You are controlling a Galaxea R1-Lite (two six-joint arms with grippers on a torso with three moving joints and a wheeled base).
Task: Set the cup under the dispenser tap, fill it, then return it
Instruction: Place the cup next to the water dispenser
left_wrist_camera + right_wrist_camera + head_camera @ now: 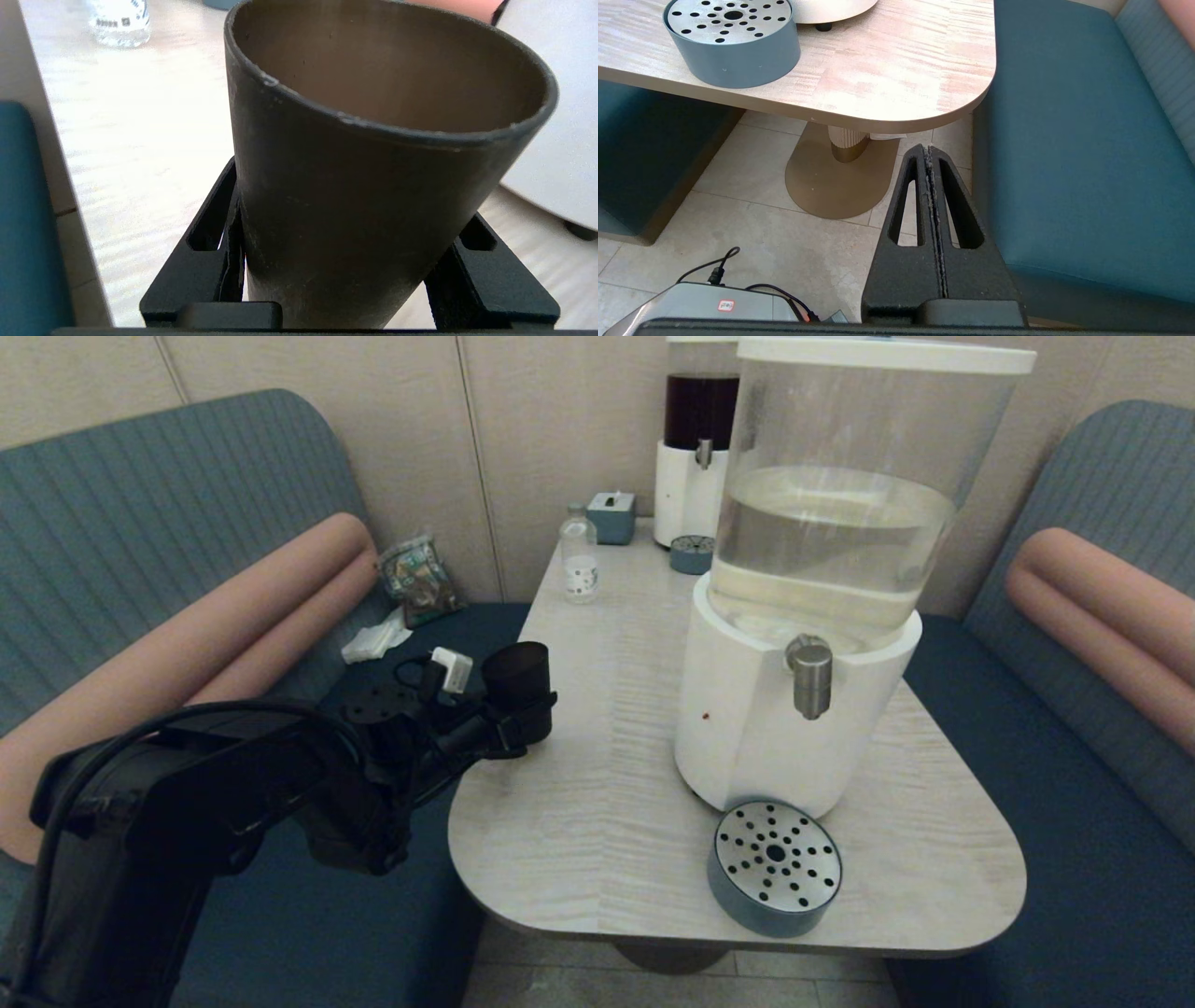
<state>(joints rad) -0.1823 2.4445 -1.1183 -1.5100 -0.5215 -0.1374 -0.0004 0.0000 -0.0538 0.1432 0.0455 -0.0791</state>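
Note:
The black tapered cup point(516, 677) stands over the table's left edge, far left of the dispenser tap point(810, 677). My left gripper point(525, 721) is shut on the cup's lower half. In the left wrist view the cup point(373, 186) fills the picture, leaning a little, with a black finger point(210, 233) pressed to each side; its base is hidden. The brushed-steel tap juts from the white-based dispenser point(747, 737), above and behind the round drip tray point(775, 863). My right gripper point(928, 151) hangs shut and empty below the table's near right corner.
At the table's back stand a small clear bottle point(579, 560), a grey box point(611, 516) and the dark-liquid dispenser point(695, 476) with its own small tray point(692, 553). Blue benches point(1055, 784) flank the table point(597, 784). A snack bag point(417, 577) lies on the left bench.

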